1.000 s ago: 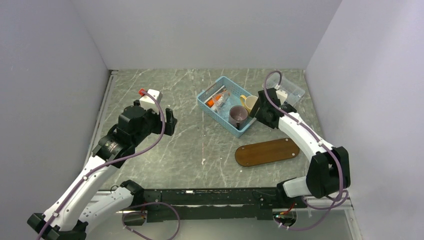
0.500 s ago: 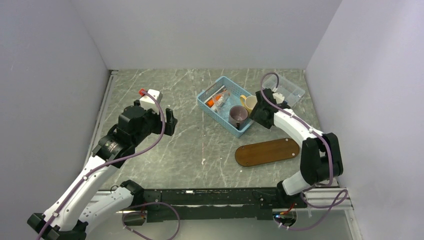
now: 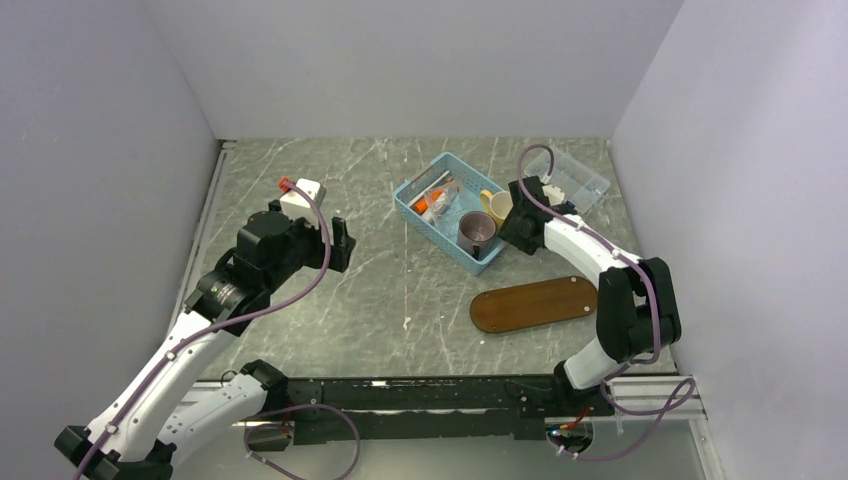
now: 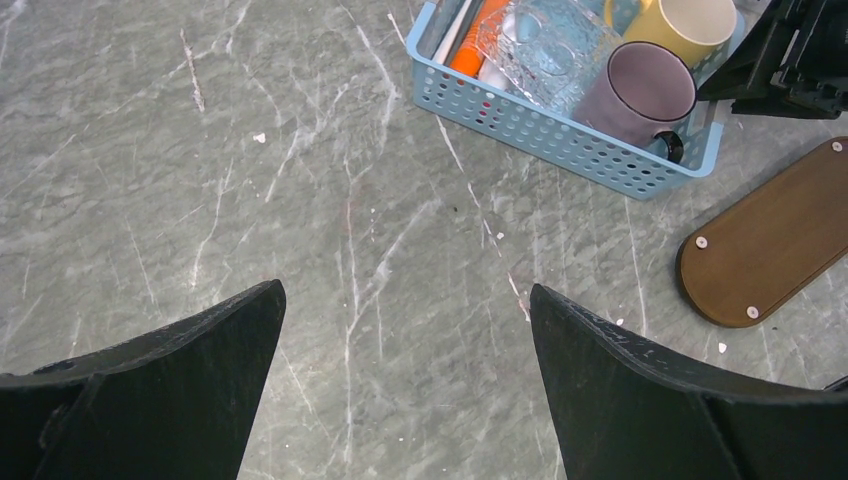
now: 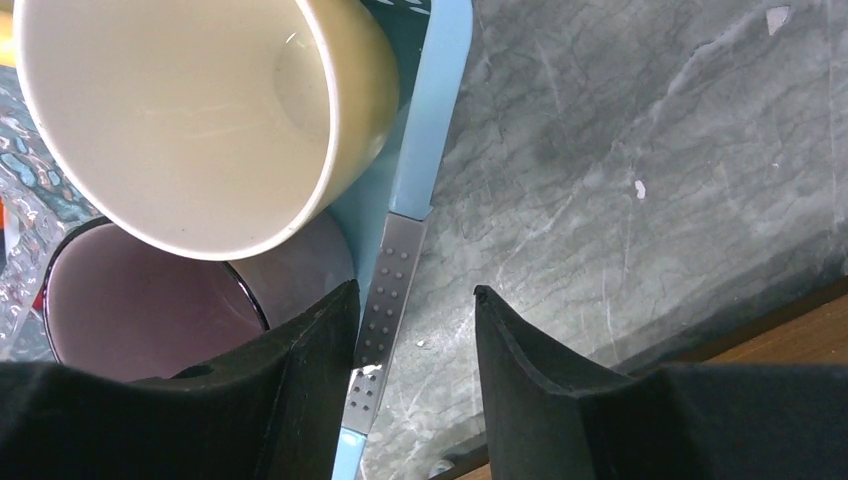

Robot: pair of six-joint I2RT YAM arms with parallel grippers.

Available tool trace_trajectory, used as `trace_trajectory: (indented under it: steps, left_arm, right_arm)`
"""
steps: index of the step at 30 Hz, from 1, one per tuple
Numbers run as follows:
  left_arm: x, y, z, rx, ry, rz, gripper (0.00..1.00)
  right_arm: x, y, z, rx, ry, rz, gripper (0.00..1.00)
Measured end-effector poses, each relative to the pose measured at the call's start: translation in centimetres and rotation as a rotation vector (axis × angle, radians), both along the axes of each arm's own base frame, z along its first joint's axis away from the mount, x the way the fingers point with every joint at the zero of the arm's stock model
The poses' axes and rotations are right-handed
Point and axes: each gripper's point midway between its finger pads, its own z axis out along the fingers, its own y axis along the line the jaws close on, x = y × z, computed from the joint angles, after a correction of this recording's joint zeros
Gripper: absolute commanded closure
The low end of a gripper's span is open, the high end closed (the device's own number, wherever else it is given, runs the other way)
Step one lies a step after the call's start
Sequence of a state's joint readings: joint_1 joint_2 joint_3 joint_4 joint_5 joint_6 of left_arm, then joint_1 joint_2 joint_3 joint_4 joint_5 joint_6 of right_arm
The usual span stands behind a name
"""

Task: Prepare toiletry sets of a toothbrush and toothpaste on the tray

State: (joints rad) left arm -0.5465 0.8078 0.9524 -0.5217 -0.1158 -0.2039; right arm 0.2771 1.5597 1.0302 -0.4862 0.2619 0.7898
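Observation:
The blue basket [image 3: 440, 208] holds the orange toothpaste [image 3: 431, 204], which also shows in the left wrist view [image 4: 468, 50], beside a thin whitish toothbrush [image 4: 452, 28]. A grey dotted strip [image 5: 385, 300], which is the grip of the basket's handle, lies along the basket's rim [image 5: 440, 90]. My right gripper [image 5: 412, 290] is open, with the strip between its fingers, close to the left one. It shows in the top view [image 3: 507, 226] at the basket's right corner. The brown wooden tray [image 3: 535, 303] lies bare. My left gripper [image 3: 340, 243] is open over bare table [image 4: 402, 288]. The white-silver toothpaste is not made out.
A purple cup [image 3: 476, 232] and a yellow cup [image 3: 497, 205] sit at the basket's right end, and both fill the right wrist view's left side [image 5: 130, 300] [image 5: 190, 110]. A clear plastic wrapper [image 4: 540, 45] lies in the basket. A clear compartment box [image 3: 582, 178] stands at the back right.
My right arm has swung its elbow in, and its gripper has shifted slightly left and back, close to the basket's right corner. The left arm has not moved.

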Motion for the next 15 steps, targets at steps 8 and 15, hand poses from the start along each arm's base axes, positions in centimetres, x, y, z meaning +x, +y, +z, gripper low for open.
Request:
trace_trajectory:
  steps: [8,15]
  left_arm:
    - [-0.11,-0.22,0.0,-0.005,0.002,-0.013,0.01]
    - [-0.11,-0.21,0.01,-0.004,0.002,-0.013,0.01]
  right_arm:
    - [0.55,0.53,0.21,0.019,-0.007,0.013,0.72]
    - [0.73,0.86,0.17,0.033,-0.006,0.021,0.79]
